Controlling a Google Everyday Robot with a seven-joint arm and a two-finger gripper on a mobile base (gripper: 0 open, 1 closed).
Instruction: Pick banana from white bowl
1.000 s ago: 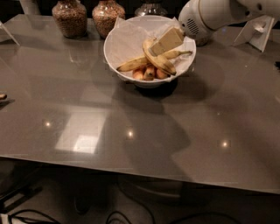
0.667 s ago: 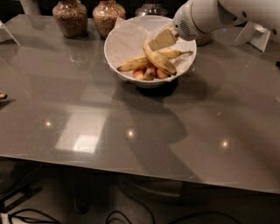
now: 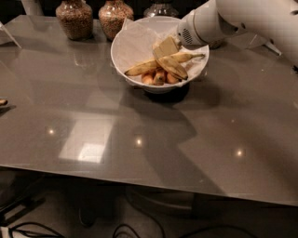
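Note:
The white bowl [image 3: 135,44] stands at the back middle of the grey table, lined with crumpled white paper. In it lies the banana [image 3: 173,68], thick, curved and brown-speckled, across a longer, thinner banana [image 3: 139,69]. Small orange-brown fruits [image 3: 158,78] lie under them at the bowl's front. My gripper [image 3: 164,51], tan at its tip on a white arm [image 3: 209,23], reaches in from the upper right. It sits right at the banana's upper left end, inside the bowl. The spot where they meet is hidden by the gripper itself.
Two glass jars of brown contents [image 3: 74,18] [image 3: 116,16] stand behind the bowl to the left, with a third jar [image 3: 160,8] behind it. A small dark object [image 3: 3,102] lies at the table's left edge. The table's front edge [image 3: 139,175] runs across the foreground.
My gripper has moved left and slightly down inside the bowl, towards the banana's upper end. The bananas and the bowl have stayed in place.

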